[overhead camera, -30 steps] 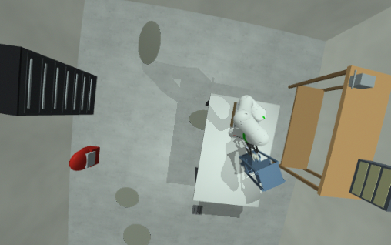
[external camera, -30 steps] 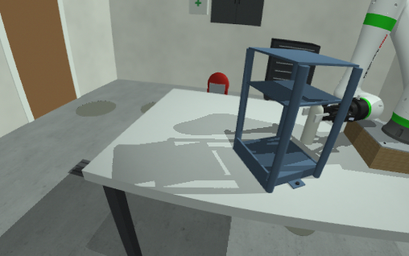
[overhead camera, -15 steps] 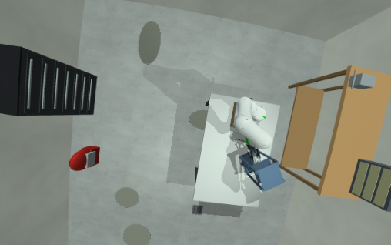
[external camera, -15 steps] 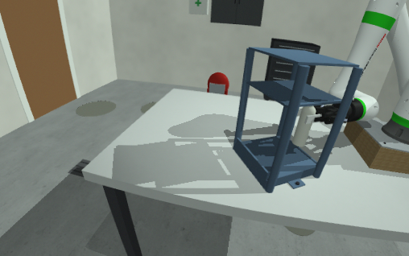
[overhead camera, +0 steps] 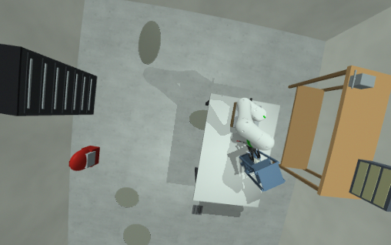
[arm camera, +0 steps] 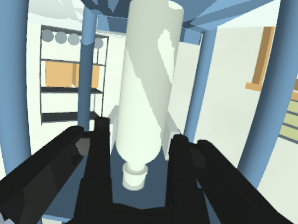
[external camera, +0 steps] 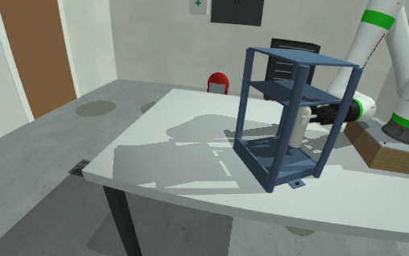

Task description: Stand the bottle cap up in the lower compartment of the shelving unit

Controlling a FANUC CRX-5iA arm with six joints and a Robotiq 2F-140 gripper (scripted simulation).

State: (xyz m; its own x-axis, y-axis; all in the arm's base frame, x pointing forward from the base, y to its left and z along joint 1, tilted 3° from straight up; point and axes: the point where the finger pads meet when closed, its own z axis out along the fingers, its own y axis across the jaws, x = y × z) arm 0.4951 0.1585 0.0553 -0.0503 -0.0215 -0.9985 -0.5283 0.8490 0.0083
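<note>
Holding the tall white plastic bottle tight, your black claw carries it toward 12 o'clock between the blue metal shelf unit's posts, so it clears them.

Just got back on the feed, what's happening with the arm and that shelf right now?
The white robot arm is carrying the tall white plastic bottle, its black gripper shut on the bottle's sides. It is reaching into the front of the blue four-post shelving unit on the white table. The bottle is in the lower compartment, under the middle shelf. In the exterior view its base appears to hang just above the compartment floor, so it is not yet set down or released.
</note>
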